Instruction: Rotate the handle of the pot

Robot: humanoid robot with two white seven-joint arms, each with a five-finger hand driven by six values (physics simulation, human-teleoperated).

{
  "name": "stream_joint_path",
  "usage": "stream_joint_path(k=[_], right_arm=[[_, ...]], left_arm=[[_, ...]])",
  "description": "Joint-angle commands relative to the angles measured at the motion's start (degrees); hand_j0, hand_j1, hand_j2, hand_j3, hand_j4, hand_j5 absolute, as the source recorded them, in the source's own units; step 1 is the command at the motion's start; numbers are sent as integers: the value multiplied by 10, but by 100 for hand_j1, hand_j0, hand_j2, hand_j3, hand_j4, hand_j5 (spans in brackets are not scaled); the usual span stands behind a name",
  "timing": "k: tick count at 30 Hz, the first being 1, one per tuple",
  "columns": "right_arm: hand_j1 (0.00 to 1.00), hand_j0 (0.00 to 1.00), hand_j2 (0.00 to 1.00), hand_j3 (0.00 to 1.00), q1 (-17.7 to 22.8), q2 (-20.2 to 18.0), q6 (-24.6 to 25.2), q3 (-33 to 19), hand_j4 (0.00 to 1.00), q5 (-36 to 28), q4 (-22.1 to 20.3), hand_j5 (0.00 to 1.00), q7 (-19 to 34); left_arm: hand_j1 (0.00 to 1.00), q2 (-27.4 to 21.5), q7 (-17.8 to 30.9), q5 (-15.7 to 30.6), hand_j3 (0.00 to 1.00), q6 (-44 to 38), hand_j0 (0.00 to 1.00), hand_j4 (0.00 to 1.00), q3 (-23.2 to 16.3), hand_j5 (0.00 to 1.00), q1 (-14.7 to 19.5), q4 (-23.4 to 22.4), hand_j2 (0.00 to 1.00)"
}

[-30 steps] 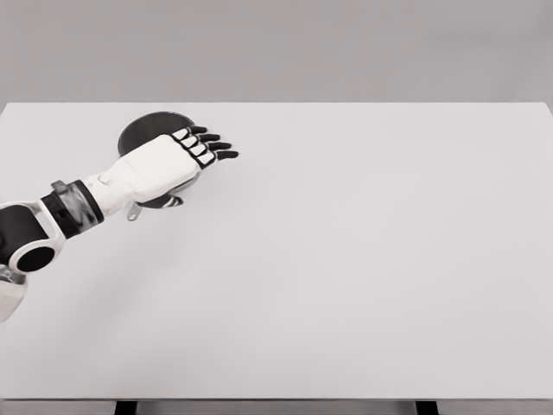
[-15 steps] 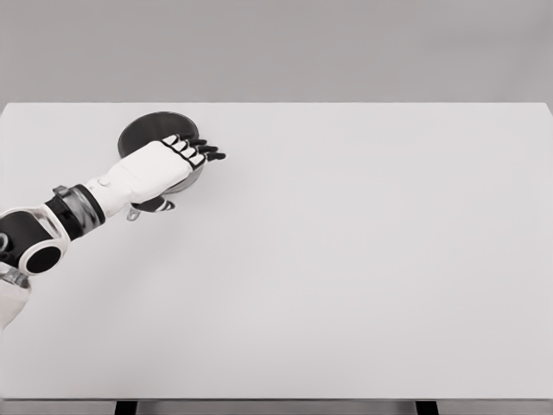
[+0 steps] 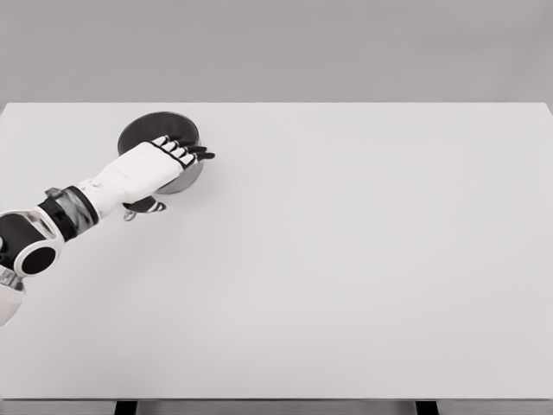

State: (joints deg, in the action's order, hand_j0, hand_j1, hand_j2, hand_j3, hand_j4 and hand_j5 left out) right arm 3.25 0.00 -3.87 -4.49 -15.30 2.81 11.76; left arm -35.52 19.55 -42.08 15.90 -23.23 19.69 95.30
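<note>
1. Dark metal marks our target: the pot (image 3: 138,131) sits in the upper left of the frame, on the white table (image 3: 346,259), near the far edge.
2. Our left hand (image 3: 149,166) lies over the pot's near right side, its arm coming in from the lower left. We judge it is placed there so the palm and fingers can bear on the rim and turn the pot about its own centre.
3. Its fingers (image 3: 192,152) are stretched out almost flat, only slightly bent, pointing right past the rim. They close around nothing that we can see.
4. The thumb (image 3: 149,206) hangs below the palm, just beside the small grey handle (image 3: 130,214) that peeks out beneath the wrist at the pot's lower edge. Whether thumb and handle touch we cannot tell; the hand hides that spot.
5. With the handle pointing toward the lower left, we judge the turn is under way or about to begin, not finished.
6. Our right arm does not show anywhere.
</note>
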Motion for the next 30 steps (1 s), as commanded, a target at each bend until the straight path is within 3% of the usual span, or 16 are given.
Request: stream_joint_path(k=[1,30], right_arm=[[100,100,100,100,0,0,0,0,100,0,0,100,0],[100,100,100,100,0,0,0,0,100,0,0,100,0]], left_arm=[[100,-2,0,2,100,0,100,100,1,100,0,2,100],[100,-32,0,4,100,-10,100,100,8,100,-1,0,100]])
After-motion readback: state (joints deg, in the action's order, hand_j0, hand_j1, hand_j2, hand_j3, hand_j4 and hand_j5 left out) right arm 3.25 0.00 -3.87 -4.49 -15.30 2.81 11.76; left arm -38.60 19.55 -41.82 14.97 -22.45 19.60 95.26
